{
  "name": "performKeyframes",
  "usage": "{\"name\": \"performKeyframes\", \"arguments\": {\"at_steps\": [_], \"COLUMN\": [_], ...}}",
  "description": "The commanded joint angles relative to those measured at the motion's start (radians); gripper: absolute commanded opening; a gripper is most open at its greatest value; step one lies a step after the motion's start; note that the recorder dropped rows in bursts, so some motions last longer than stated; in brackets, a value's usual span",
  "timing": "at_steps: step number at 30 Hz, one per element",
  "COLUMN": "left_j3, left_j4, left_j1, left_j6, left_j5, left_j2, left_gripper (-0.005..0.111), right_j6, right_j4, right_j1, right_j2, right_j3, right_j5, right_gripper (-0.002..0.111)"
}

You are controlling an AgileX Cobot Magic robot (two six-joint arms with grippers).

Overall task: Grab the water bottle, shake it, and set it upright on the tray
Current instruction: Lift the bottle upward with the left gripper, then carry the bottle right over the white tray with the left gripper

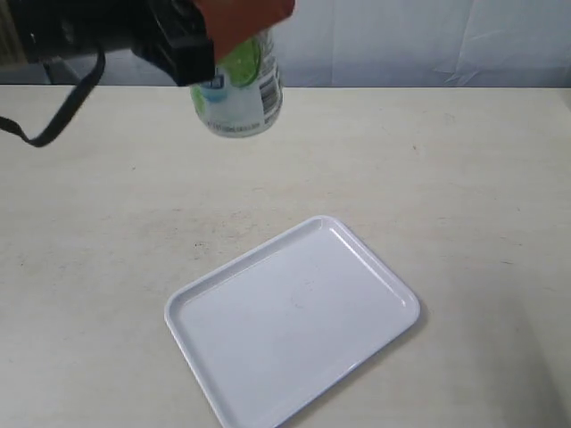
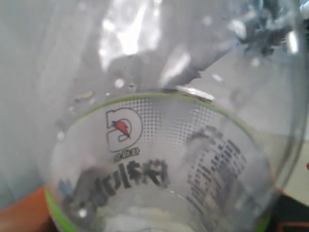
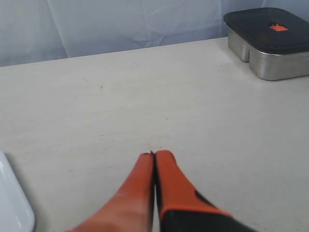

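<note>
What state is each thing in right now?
water bottle: held above the table, not on the tray.
tray: flat on the table, nothing on it.
left end effector: shut on the water bottle.
right end effector: shut, empty.
metal container: lid on.

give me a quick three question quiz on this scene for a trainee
1. True or false: the bottle stands on the tray.
2. The right tool is: A) open, B) shut on nothing, C) shut on the bottle.
3. Which tool holds the bottle?

Key:
1. False, it is held away from the tray.
2. B.
3. The left tool.
</note>
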Motion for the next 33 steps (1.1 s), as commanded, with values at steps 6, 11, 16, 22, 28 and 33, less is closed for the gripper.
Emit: {"name": "performKeyframes", "arguments": {"at_steps": [6,11,16,22,28,33], "left_j3": [0.138,0.149,0.136,0.140,0.140,0.140], "left_j4": [0.066,0.199,-0.194,-0.142,-0.047,-0.205], "left_j1": [-0.004,-0.004,0.002,-0.027,-0.103,-0.079], "left_j6": [-0.054,-0.091,-0.164,-0.127,0.031,0.033], "left_j5": [-0.278,-0.032,0.698,0.151,-0.314,0.142], "left_j2": [0.126,0.139,0.139,0.144,0.155,0.155], "left_gripper": [0.000,0.000,0.000,0.000,0.000,0.000], "right_j6": [-0.001,-0.001,-0.001,-0.001,-0.001,-0.001], "right_j4": [0.000,0.000,0.000,0.000,0.000,0.000], "right_j1": [-0.004,-0.004,-0.004,-0.004,-0.004,-0.004], "right_j2": [-0.005,-0.005,-0.005,-0.005,-0.005,-0.005], "right_j3": [0.001,0.001,0.001,0.001,0.001,0.001], "right_j5": [-0.011,-0.011,-0.014,-0.014,-0.014,-0.014], "right_gripper": [0.003,0.003,0.003,0.003,0.003,0.003]}}
